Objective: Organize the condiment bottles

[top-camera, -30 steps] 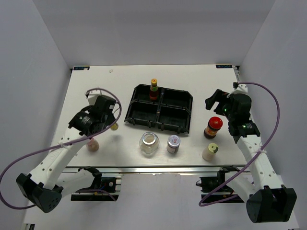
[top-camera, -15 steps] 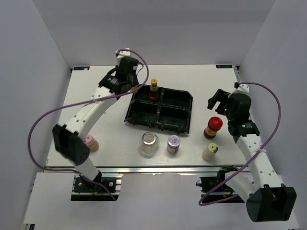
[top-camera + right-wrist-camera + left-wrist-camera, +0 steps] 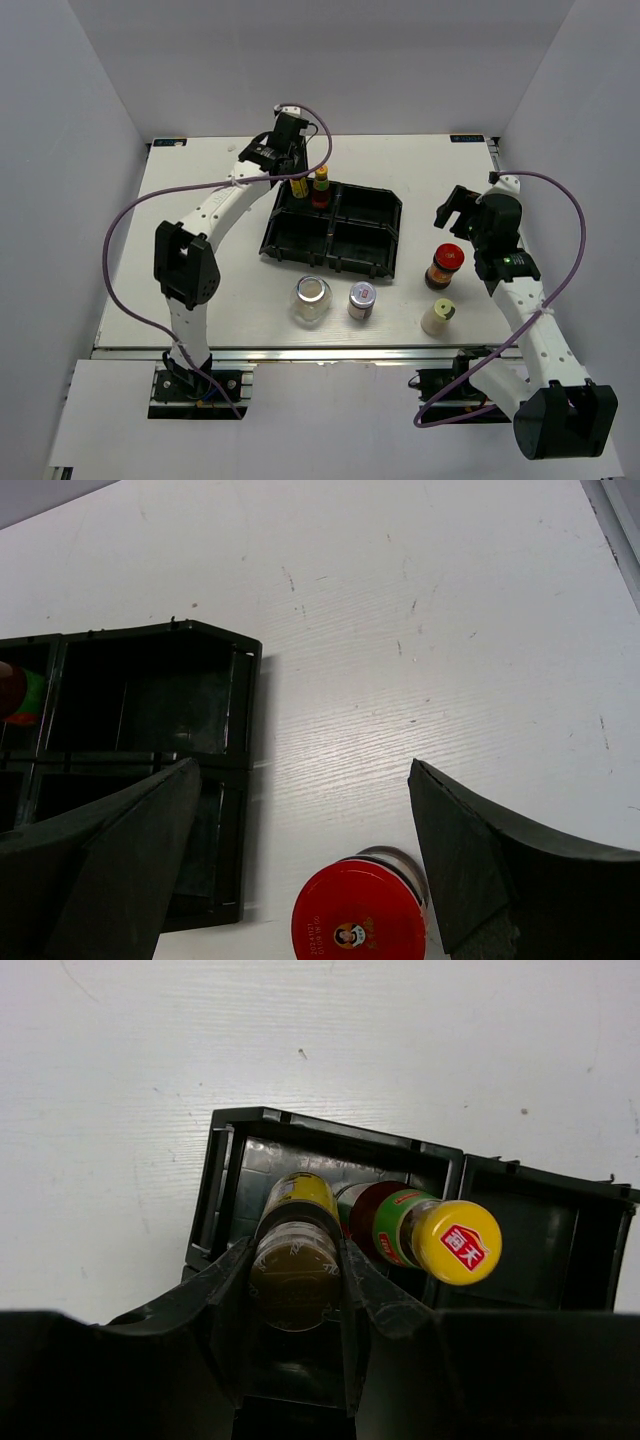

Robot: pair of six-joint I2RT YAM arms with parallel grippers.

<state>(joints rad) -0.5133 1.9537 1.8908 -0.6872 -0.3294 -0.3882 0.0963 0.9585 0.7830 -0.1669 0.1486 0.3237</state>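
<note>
My left gripper (image 3: 297, 178) is shut on a slim dark bottle (image 3: 293, 1272) with a gold cap and yellow label. It holds it upright in the back-left compartment of the black tray (image 3: 372, 262), next to the other slim bottle (image 3: 321, 186), whose yellow cap (image 3: 456, 1242) shows in the left wrist view. My right gripper (image 3: 455, 211) is open and empty, just behind the red-lidded jar (image 3: 445, 264), whose lid (image 3: 358, 912) lies between the fingers (image 3: 120, 850) in the right wrist view. The clear glass jar (image 3: 311, 299), silver-lidded jar (image 3: 361, 299) and cream bottle (image 3: 437, 316) stand in front of the tray. The pink-capped bottle is hidden.
The tray's other three compartments (image 3: 150, 695) hold nothing. The left arm's elbow (image 3: 183, 268) hangs over the table's left front. White walls close in both sides and the back.
My left arm has swung from the table's left front to the tray's back-left compartment, carrying the slim dark bottle. It now covers the pink-capped bottle. The right arm has barely moved.
</note>
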